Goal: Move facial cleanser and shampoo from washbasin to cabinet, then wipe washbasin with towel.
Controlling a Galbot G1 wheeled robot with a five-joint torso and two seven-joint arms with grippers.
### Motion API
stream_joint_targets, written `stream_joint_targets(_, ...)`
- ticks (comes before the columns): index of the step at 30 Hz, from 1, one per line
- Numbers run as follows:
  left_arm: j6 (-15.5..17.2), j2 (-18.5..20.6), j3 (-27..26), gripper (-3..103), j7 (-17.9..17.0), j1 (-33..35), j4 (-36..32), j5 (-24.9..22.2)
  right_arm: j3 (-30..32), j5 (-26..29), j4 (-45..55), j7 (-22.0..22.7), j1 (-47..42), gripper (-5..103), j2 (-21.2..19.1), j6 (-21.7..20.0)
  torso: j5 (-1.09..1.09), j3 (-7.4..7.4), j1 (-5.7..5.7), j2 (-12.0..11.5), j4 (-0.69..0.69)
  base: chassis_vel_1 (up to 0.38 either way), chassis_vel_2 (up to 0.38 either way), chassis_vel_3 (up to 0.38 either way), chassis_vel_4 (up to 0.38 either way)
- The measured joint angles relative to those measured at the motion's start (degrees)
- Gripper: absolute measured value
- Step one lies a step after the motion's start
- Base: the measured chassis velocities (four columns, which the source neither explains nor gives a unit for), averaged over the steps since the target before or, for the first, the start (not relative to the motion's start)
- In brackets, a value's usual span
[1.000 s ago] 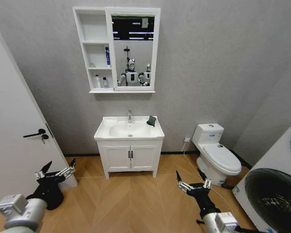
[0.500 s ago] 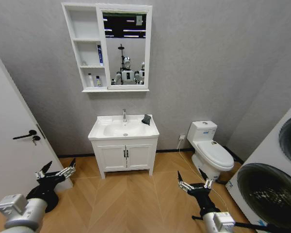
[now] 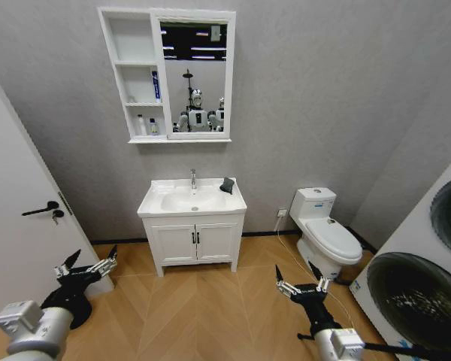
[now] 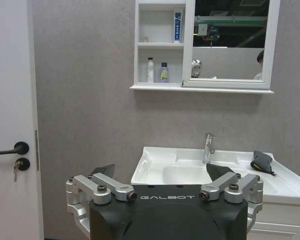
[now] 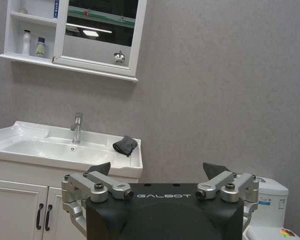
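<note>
We stood well back from the white rectangular ceramic washbasin (image 3: 192, 201), which sat at the centre of the head view. Both bottles were already on the lowest open shelf of the white wall-mounted cabinet (image 3: 133, 75), in the upper left of the frame: the slim all-white facial cleanser (image 4: 150, 70) and, just beside it, the stubby black-capped shampoo (image 4: 163, 73).

The small dark grey folded towel (image 3: 226, 185) lay on the right rear corner of the basin rim, near the chrome faucet (image 3: 193, 178). We judged it light, soft and limp, likely to sag or unfold when lifted. A pinch from above across the bunched middle fold looked the surest hold. It should slide easily over the glazed ceramic, which appeared smooth and possibly slippery.

The left gripper (image 3: 89, 265) hung low at the lower left of the head view, fingers spread wide and empty. The right gripper (image 3: 299, 283) hung low at the lower right, likewise spread wide and holding nothing.

The floor was wood-pattern board. A white door (image 3: 19, 226) stood at the left edge, a white toilet (image 3: 331, 233) to the right of the basin, and a large round-doored appliance (image 3: 425, 286) at the far right.
</note>
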Motion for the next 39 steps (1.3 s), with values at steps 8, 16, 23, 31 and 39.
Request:
stream_joint_targets(8, 0.0, 0.0, 0.0, 100, 0.0, 0.0, 0.0, 0.0, 0.0, 0.0, 0.0, 0.0, 0.0, 100, 0.0, 0.0, 0.00, 0.00, 0.00, 0.0, 0.01, 0.000, 0.000, 0.000, 0.000)
stream_joint_targets(16, 0.0, 0.0, 0.0, 100, 0.0, 0.0, 0.0, 0.0, 0.0, 0.0, 0.1, 0.0, 0.0, 100, 0.0, 0.0, 0.00, 0.00, 0.00, 0.0, 0.00, 0.000, 0.000, 0.000, 0.000)
stream_joint_targets(23, 0.0, 0.0, 0.0, 100, 0.0, 0.0, 0.0, 0.0, 0.0, 0.1, 0.1, 0.0, 0.0, 100, 0.0, 0.0, 0.00, 0.00, 0.00, 0.0, 0.00, 0.000, 0.000, 0.000, 0.000)
stream_joint_targets(31, 0.0, 0.0, 0.0, 100, 0.0, 0.0, 0.0, 0.0, 0.0, 0.1, 0.1, 0.0, 0.0, 100, 0.0, 0.0, 0.01, 0.00, 0.00, 0.0, -0.01, 0.016, 0.017, -0.013, -0.024)
stream_joint_targets(39, 0.0, 0.0, 0.0, 100, 0.0, 0.0, 0.0, 0.0, 0.0, 0.1, 0.1, 0.0, 0.0, 100, 0.0, 0.0, -0.04, 0.00, 0.01, 0.0, 0.02, 0.152, 0.129, -0.115, -0.144)
